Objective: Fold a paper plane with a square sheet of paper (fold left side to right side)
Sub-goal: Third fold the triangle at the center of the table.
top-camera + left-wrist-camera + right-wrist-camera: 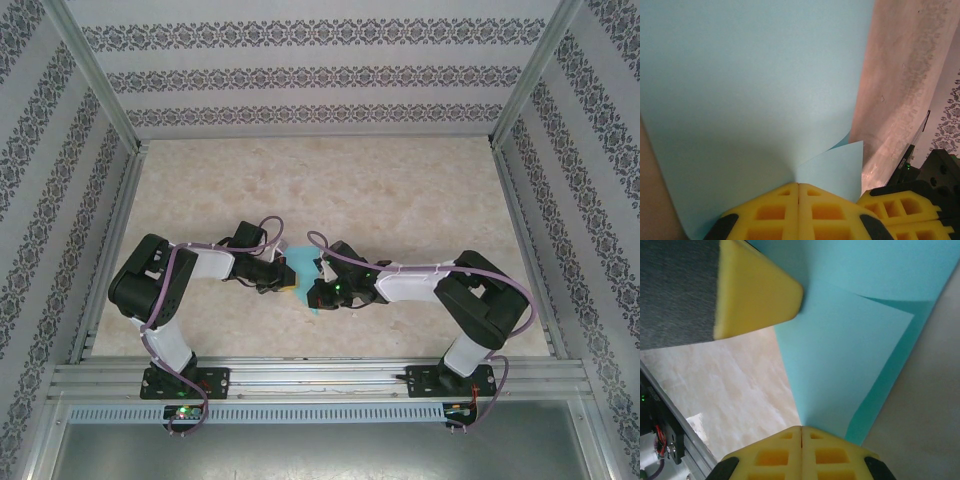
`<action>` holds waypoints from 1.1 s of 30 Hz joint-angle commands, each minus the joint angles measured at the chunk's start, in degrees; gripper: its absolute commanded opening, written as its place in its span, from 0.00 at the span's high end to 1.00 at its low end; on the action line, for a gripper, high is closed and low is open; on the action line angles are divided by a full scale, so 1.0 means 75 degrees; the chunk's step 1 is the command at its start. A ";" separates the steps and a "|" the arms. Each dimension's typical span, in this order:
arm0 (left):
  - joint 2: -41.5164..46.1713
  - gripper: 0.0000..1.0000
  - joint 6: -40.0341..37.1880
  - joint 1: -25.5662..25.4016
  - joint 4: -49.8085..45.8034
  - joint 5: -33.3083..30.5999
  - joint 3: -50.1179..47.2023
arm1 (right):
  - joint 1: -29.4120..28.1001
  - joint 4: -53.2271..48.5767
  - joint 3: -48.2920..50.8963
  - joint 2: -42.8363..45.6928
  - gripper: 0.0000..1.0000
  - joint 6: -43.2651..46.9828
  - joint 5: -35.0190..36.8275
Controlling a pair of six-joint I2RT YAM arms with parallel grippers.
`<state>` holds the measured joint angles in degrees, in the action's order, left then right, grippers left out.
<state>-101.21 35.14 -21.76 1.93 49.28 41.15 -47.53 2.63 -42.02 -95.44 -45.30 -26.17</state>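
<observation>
At the middle of the table (350, 190), the paper (750, 90) sits pinched between both tools. The left tool (799, 189) has its yellow pads pressed together at a fold in the paper. The right tool (801, 432) is likewise clamped shut on a nearby edge, where a flap lies doubled over. From above the sheet is mostly hidden, so whether it touches the table is unclear. To fold well, I judge the left edge should travel over onto the right, with corners matched before any crease is pressed and no tugging on the thin sheet.
</observation>
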 commanded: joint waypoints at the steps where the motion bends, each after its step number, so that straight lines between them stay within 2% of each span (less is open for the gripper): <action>1: -0.0507 0.99 -0.0148 -0.0068 -0.0748 -0.1168 -0.0167 | -0.0097 -0.0197 0.0003 -0.0130 0.93 -0.0032 0.0206; 20: -0.0516 0.99 -0.0173 -0.0072 -0.0828 -0.1154 -0.0102 | -0.0110 -0.0421 -0.0034 -0.0394 0.93 0.0005 0.0259; 26: -0.0444 0.98 -0.0127 -0.0068 -0.0807 -0.1116 -0.0067 | -0.0190 -0.0517 0.0007 -0.0445 0.96 -0.0099 0.0116; 33: 0.0429 0.94 0.0003 -0.0065 -0.0603 -0.0922 0.0008 | -0.0190 -0.1124 0.0049 -0.0597 1.00 -0.0205 0.0414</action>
<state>-100.38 35.00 -22.06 0.36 47.68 41.76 -47.90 1.50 -42.39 -97.34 -46.17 -25.15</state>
